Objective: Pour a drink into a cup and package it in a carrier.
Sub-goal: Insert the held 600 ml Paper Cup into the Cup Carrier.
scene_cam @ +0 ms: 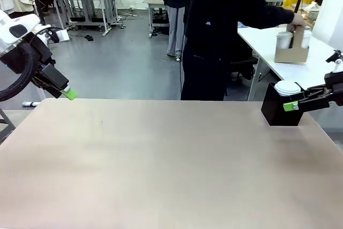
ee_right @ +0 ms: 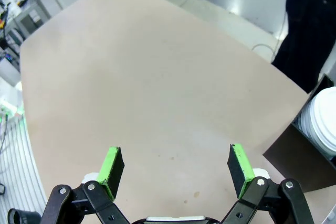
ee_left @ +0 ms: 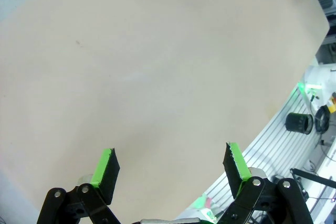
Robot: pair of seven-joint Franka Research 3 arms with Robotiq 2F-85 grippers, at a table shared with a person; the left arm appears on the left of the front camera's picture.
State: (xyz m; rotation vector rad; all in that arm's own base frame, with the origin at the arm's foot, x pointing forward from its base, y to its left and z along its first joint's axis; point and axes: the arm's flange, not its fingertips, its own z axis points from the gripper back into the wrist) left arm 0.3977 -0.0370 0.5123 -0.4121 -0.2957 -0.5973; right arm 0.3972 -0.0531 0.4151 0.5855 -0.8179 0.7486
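Observation:
The brown cardboard carrier [scene_cam: 292,53] stands on a white side table at the far right, beyond my table. A person's hand [scene_cam: 298,20] holds its centre handle. A pale lidded cup [scene_cam: 283,39] sits in one of its slots, with a second one beside it. The jug with the dark drink is out of view. My left gripper [scene_cam: 68,94] hangs open over the table's far left corner, its fingers [ee_left: 105,174] spread over bare tabletop. My right gripper [scene_cam: 290,106] is open too [ee_right: 175,170], and sits just beside the black box.
A black box [scene_cam: 280,112] stands at the table's far right with a stack of white lids [scene_cam: 288,87] in it, also seen as the box [ee_right: 294,153] and lids [ee_right: 323,119] in the right wrist view. The person in dark clothes [scene_cam: 214,36] stands behind the far edge. The tan tabletop [scene_cam: 161,164] is bare.

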